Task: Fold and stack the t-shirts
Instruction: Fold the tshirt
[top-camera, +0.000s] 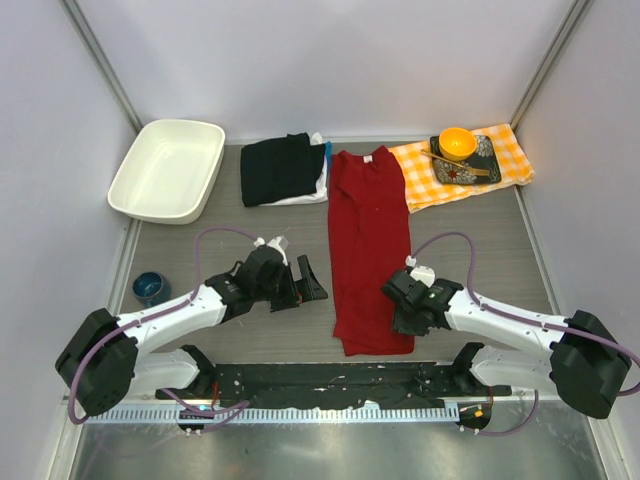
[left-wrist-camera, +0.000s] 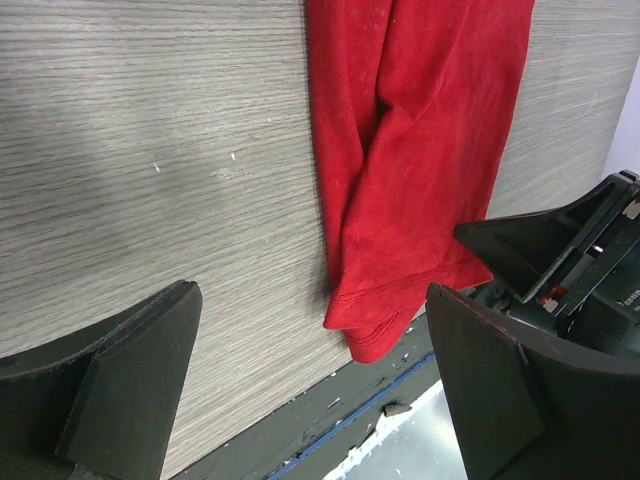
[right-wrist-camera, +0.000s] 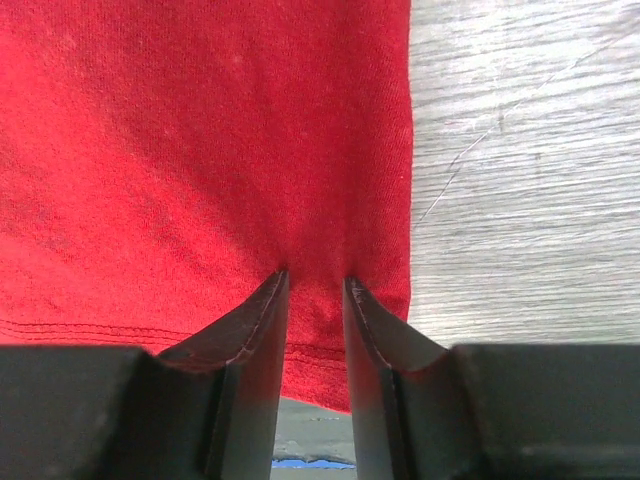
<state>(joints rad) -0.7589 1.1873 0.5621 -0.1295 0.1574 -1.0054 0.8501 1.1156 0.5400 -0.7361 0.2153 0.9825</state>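
Observation:
The red t-shirt (top-camera: 370, 250) lies folded into a long narrow strip down the middle of the table, collar at the far end. My right gripper (top-camera: 402, 306) sits on its near right corner; in the right wrist view (right-wrist-camera: 315, 282) the jaws stand nearly together, closing on red cloth (right-wrist-camera: 200, 150) just above the hem. My left gripper (top-camera: 306, 282) is open and empty just left of the shirt; in its wrist view (left-wrist-camera: 312, 330) the shirt's near corner (left-wrist-camera: 400, 200) lies ahead. A folded black shirt (top-camera: 280, 168) rests on a white one (top-camera: 318, 187) at the back.
A white tub (top-camera: 167, 170) stands at the back left and a small blue bowl (top-camera: 151, 288) at the left edge. An orange-and-white checked cloth (top-camera: 512, 152) at the back right carries a dark plate and an orange bowl (top-camera: 457, 142). The table's near edge is close in front of the hem.

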